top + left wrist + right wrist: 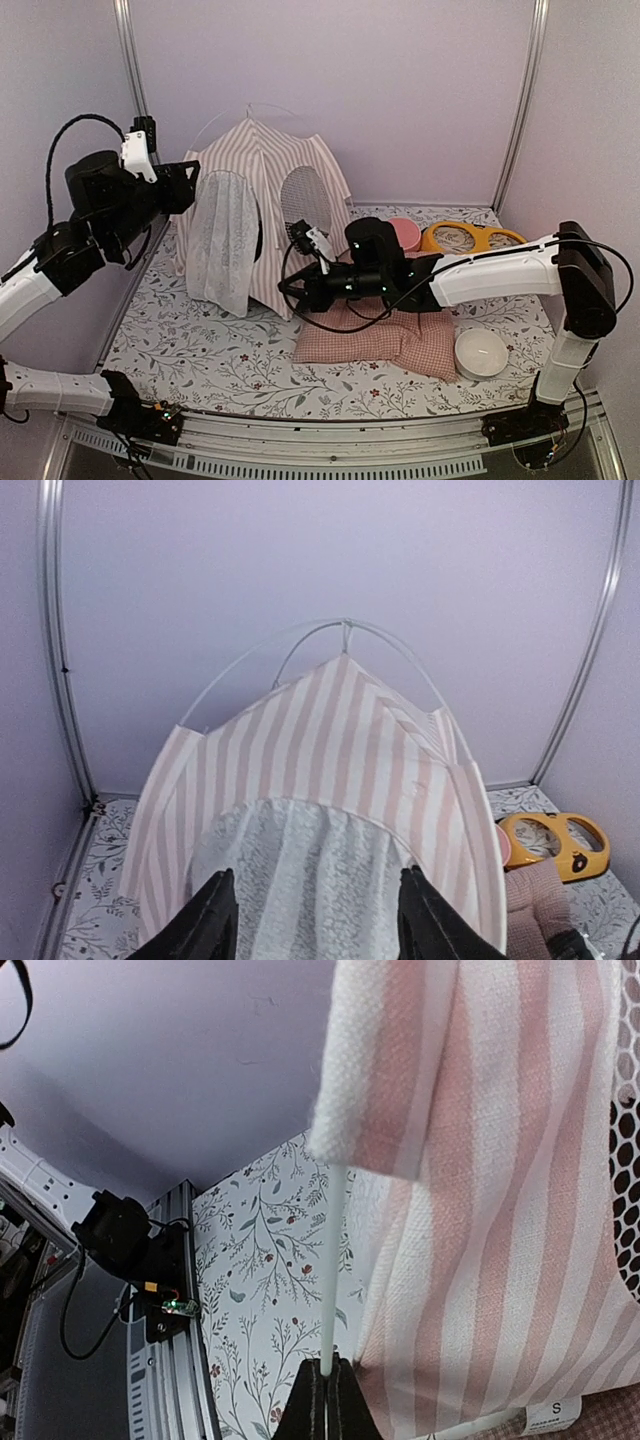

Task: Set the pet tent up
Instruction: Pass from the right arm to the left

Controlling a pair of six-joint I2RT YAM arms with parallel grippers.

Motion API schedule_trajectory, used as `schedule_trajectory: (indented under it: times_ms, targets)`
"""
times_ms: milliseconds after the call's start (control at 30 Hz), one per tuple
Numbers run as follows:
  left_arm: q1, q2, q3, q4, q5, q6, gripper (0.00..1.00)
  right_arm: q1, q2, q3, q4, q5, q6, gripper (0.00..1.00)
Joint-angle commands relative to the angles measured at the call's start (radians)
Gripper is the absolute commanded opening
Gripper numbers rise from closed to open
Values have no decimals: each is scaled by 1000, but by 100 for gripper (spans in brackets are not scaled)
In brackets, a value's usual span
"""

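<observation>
The pet tent (262, 165), pink-and-white striped, stands upright at the back left of the floral mat. Its white sheer curtain (225, 240) hangs at the front and its oval mesh window (305, 195) faces right. Thin white poles (300, 645) arch over its peak. My left gripper (188, 187) hovers open at the tent's upper left; in the left wrist view its fingers (215, 920) frame the curtain (320, 880) with nothing held between them. My right gripper (328, 1385) is low at the tent's front right corner (285, 288), shut on a thin white pole (330, 1260) beside the striped fabric (480, 1210).
A pink checked cushion (390, 335) lies under the right arm. A white bowl (481, 352) sits at the front right. A pink dish (404, 233) and an orange ring-shaped item (470, 238) lie at the back right. Walls enclose the mat (200, 360) on three sides.
</observation>
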State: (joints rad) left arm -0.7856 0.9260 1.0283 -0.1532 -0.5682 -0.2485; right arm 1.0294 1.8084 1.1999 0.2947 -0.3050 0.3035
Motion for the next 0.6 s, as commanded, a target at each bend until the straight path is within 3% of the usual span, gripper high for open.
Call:
schedule_trajectory:
  times_ms: [0, 100, 333, 567]
  targets:
    - [185, 82, 121, -103, 153, 85, 57, 6, -60, -44, -3, -55, -74, 0]
    - [337, 148, 200, -120, 300, 95, 58, 5, -78, -71, -9, -63, -90, 0]
    - [523, 293, 327, -227, 548, 137, 58, 5, -113, -115, -39, -53, -125, 0]
    - [665, 301, 246, -229, 756, 160, 58, 6, -122, -122, -62, -66, -148, 0]
